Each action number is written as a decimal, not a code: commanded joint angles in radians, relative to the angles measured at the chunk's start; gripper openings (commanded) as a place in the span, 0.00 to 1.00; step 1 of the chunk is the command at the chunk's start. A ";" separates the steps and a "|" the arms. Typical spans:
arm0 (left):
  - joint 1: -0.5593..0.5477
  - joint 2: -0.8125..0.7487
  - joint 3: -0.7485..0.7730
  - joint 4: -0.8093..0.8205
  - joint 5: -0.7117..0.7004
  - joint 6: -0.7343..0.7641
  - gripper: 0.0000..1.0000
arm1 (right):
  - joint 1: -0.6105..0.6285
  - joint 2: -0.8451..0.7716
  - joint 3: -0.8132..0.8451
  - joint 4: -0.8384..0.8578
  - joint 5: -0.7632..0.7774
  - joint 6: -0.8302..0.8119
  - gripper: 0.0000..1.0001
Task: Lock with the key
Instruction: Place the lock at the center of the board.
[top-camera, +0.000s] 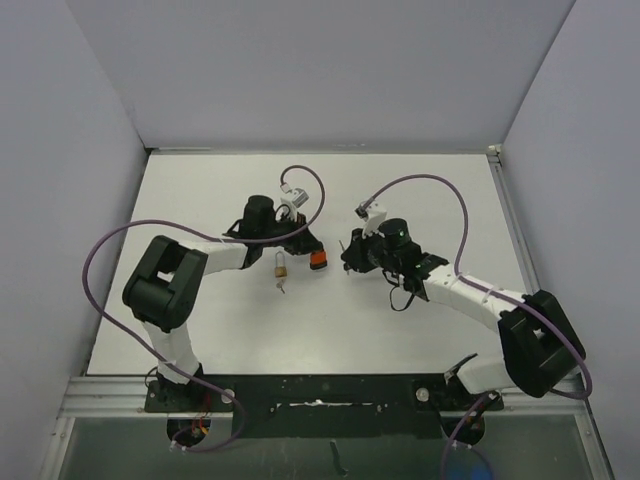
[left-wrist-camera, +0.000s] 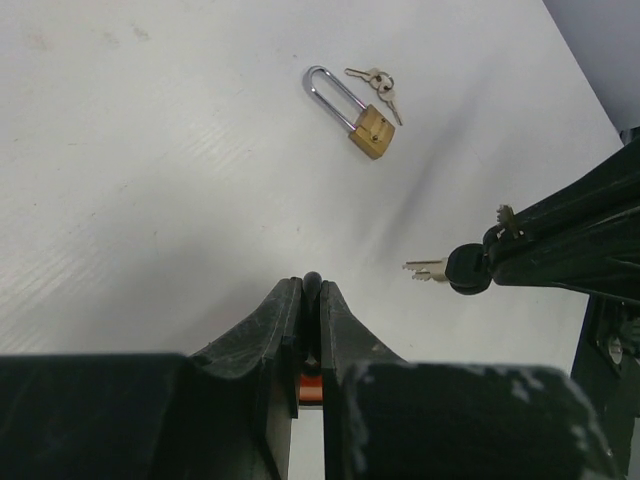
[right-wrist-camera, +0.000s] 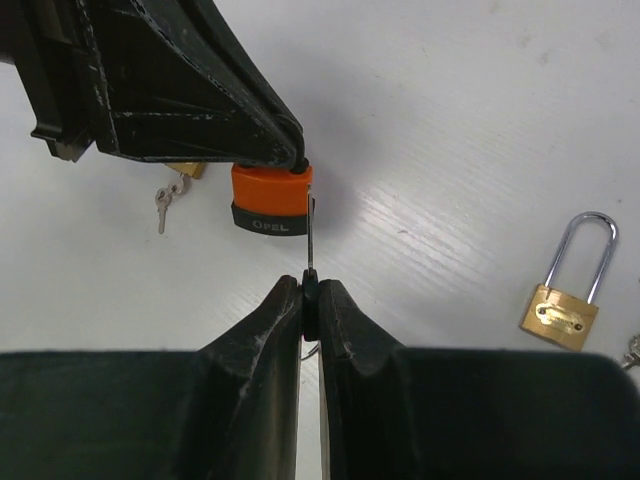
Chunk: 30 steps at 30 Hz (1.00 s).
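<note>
- Our right tool (right-wrist-camera: 310, 285) has its jaws pressed together on the key (right-wrist-camera: 310, 235). The left wrist view shows the key's black round head pinched at the fingertips, with the toothed blade sticking out beyond them.
- From the right wrist the blade appears edge-on as a thin strip. It runs straight out from the fingertips to the right edge of the orange padlock (right-wrist-camera: 270, 198).
- We cannot tell whether the blade touches the lock or sits in a keyhole.
- Our left tool (left-wrist-camera: 311, 285) is clamped on the orange padlock. The lock hangs just under the black fingertips, orange on its upper part and with a black lettered band below. From the left wrist only a sliver of orange shows between the closed fingers.
- In the top view the two tools meet tip to tip over the middle of the white counter (top-camera: 200, 200), the left one reaching in from the left and the right one from the right.
- A long-shackled brass padlock (right-wrist-camera: 565, 300) lies flat on the counter, apart from both tools, with a small bunch of keys (left-wrist-camera: 378, 88) just beside it.
- A second brass padlock (top-camera: 281, 267) lies close by the left tool, with its own keys (top-camera: 281, 287) next to it. From the right wrist it is partly hidden behind the left fingers.
</note>
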 joint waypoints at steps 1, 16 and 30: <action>0.002 0.044 0.071 0.154 0.022 -0.015 0.00 | -0.019 0.080 0.081 0.099 -0.047 0.025 0.00; 0.007 0.187 0.127 0.187 0.041 0.017 0.08 | -0.096 0.338 0.157 0.231 -0.129 0.073 0.00; 0.048 0.242 0.136 0.229 0.063 0.008 0.41 | -0.140 0.482 0.209 0.269 -0.158 0.092 0.00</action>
